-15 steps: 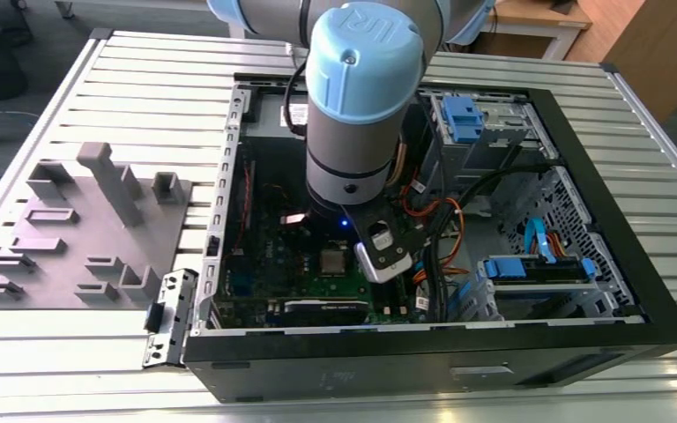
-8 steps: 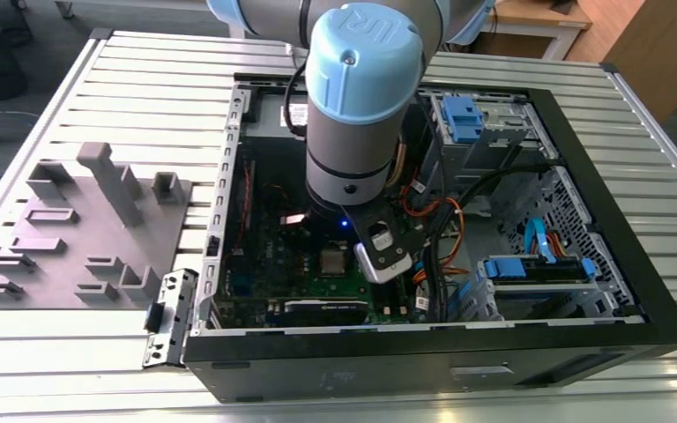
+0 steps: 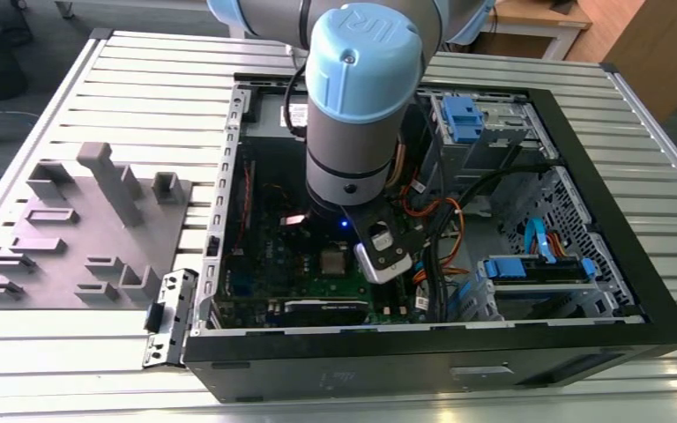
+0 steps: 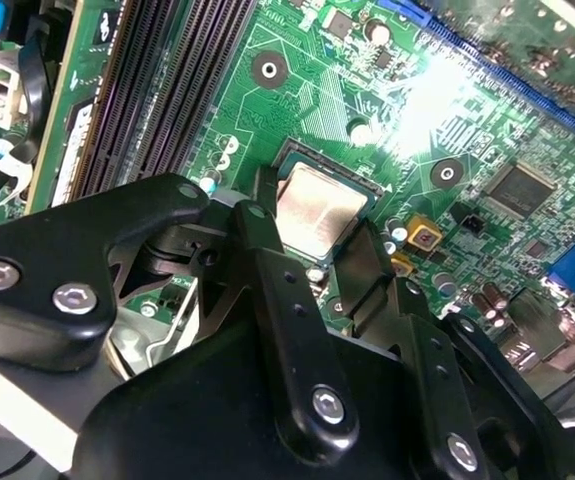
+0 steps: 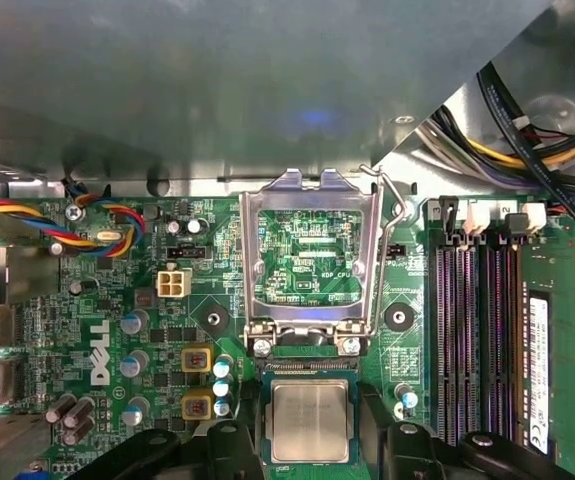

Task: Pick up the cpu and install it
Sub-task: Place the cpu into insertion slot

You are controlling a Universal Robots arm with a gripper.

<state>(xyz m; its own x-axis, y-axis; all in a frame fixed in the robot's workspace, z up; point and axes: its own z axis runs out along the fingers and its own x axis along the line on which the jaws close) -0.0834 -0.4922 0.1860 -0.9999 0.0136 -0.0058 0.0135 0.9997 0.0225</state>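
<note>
First wrist view: the cpu [image 5: 310, 420] lies flat, silvery top up, seated in the black socket [image 5: 263, 400] on the green motherboard [image 5: 217, 260]. My gripper [image 5: 310, 445] straddles it. One of my fingers [image 5: 235, 445] is at one edge and its twin is at the opposite edge, with the chip squarely between them. My fingers are closed: they are spread no wider than the chip, and each one sits against the chip's side. I grasp the cpu.

Just beyond the chip the silver load frame [image 5: 310, 192] stands hinged open, and green board shows through its hollow middle. Its wire lever [image 5: 395, 205] is raised beside it. The memory slots [image 5: 472, 330] run alongside the socket, and a memory stick [image 5: 547, 340] stands next to them.

Second wrist view: the chip sits level inside the socket's corners. My fingertips are low over the board, close to two opposite edges, with the chip's pale top bare between them.

Exterior view: my arm [image 3: 356, 106] reaches down into the open computer case [image 3: 621, 344], which lies on its side on a slatted metal table [image 3: 138, 88]. A grey moulded fixture [image 3: 80, 229] sits on the table at the exterior view's left of the case, well apart from me
</note>
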